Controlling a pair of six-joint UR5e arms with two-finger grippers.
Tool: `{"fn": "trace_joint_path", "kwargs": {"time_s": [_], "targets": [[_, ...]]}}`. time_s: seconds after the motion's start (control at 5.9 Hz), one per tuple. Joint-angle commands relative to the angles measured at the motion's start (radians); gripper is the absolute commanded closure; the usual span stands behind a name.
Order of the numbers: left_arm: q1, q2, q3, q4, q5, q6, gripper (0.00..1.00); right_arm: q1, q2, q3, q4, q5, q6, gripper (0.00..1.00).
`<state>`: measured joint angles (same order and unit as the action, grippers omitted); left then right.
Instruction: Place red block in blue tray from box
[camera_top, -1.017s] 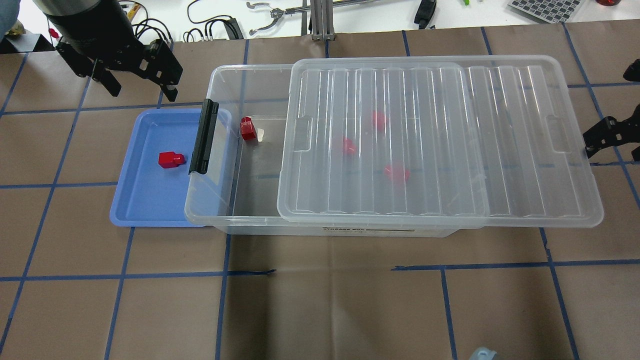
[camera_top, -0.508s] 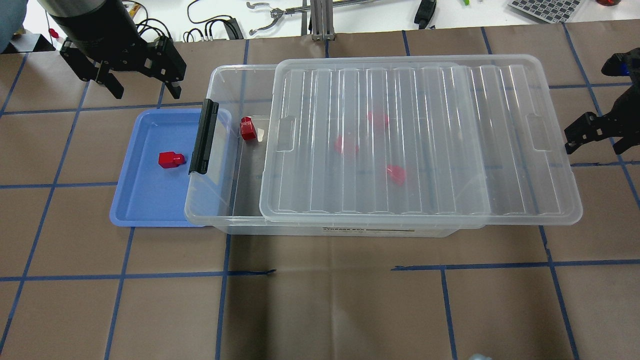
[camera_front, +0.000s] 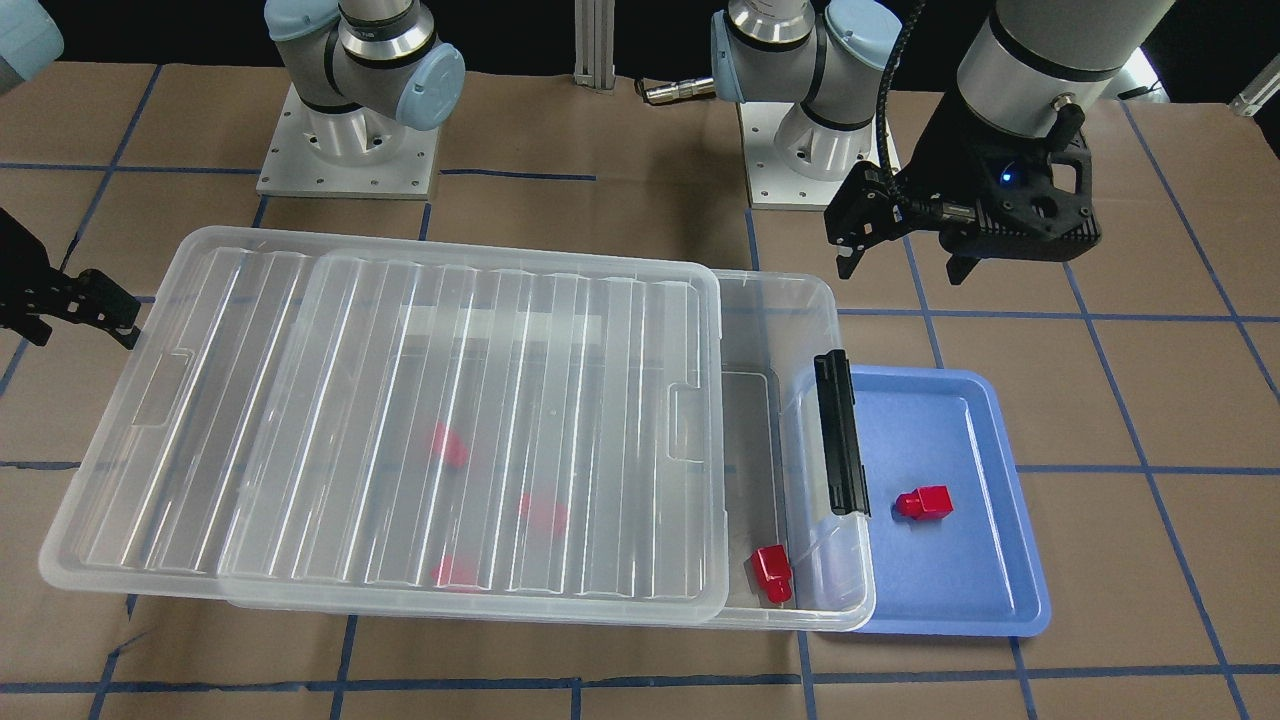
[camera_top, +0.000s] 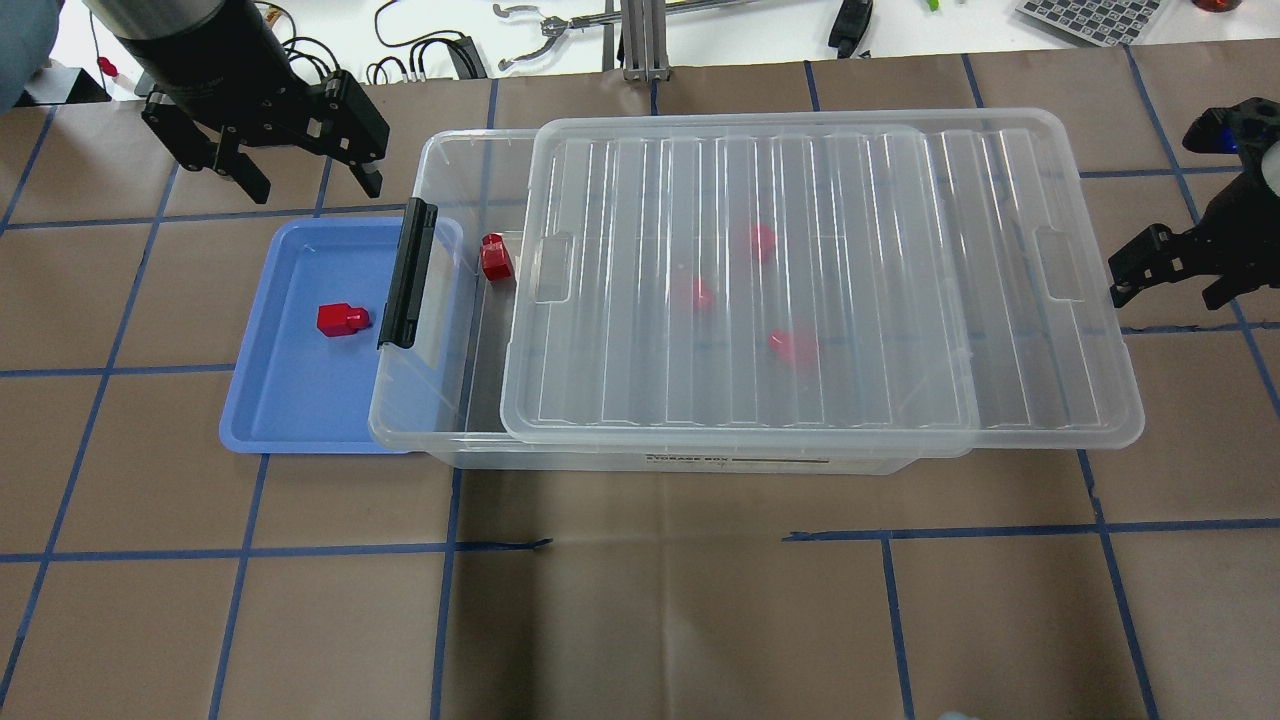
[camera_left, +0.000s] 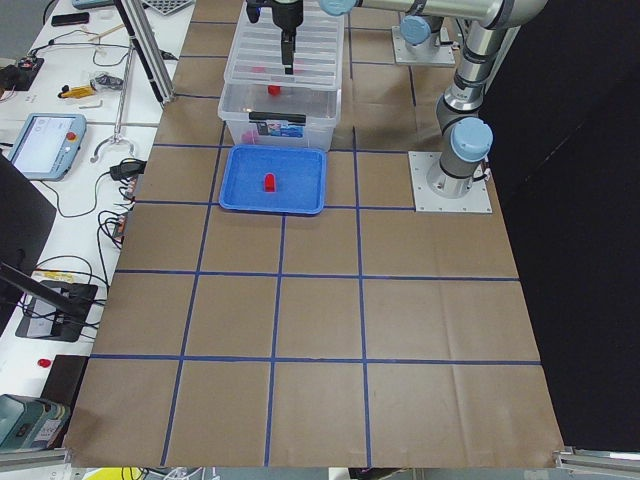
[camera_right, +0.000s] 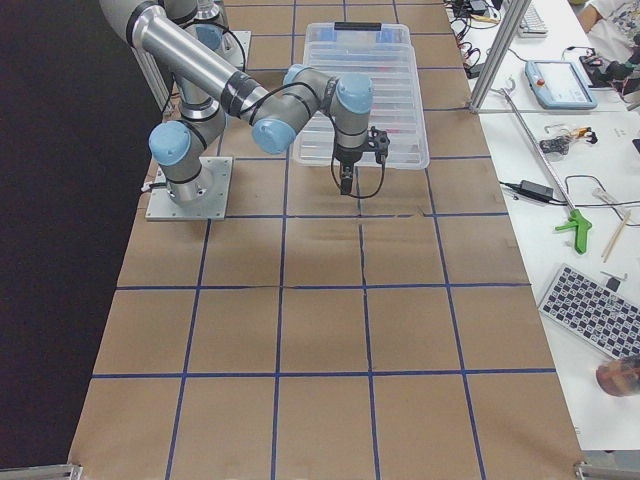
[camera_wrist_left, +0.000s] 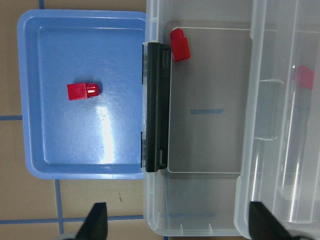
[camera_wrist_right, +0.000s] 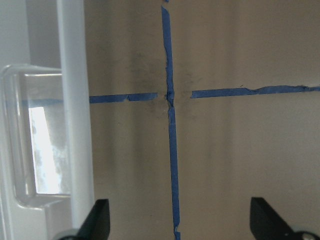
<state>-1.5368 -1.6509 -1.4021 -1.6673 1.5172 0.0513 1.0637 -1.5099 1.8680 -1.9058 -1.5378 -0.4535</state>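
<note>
One red block (camera_top: 343, 319) lies in the blue tray (camera_top: 300, 405), also in the left wrist view (camera_wrist_left: 83, 91). A second red block (camera_top: 495, 257) stands in the uncovered left end of the clear box (camera_top: 450, 160), near the black latch (camera_top: 408, 272). Three more blocks (camera_top: 793, 346) show blurred under the ribbed lid (camera_top: 850, 190), which lies shifted right. The box end overhangs the tray's right side. My left gripper (camera_top: 313, 185) is open and empty, hovering behind the tray. My right gripper (camera_top: 1168, 292) is open and empty, right beside the lid's right edge.
The table is brown paper with a blue tape grid (camera_top: 450, 545). Cables and tools (camera_top: 540, 40) lie along the back edge. The two arm bases (camera_front: 345, 150) stand behind the box in the front-facing view.
The lid has slid left over the box, narrowing the uncovered end. My right gripper moved left with it. My left gripper shifted slightly right.
</note>
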Motion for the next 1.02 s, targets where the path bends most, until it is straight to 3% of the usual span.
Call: {"fn": "trace_joint_path", "kwargs": {"time_s": [0.0,0.85], "targets": [[0.001,0.005,-0.003,-0.012,-0.019,-0.005,0.02,0.053,-0.015,0.013,-0.001,0.002,0.034,0.00],[0.001,-0.010,-0.002,-0.006,-0.028,-0.071,0.02,0.123,-0.016,0.030,0.001,0.024,0.105,0.00]]}}
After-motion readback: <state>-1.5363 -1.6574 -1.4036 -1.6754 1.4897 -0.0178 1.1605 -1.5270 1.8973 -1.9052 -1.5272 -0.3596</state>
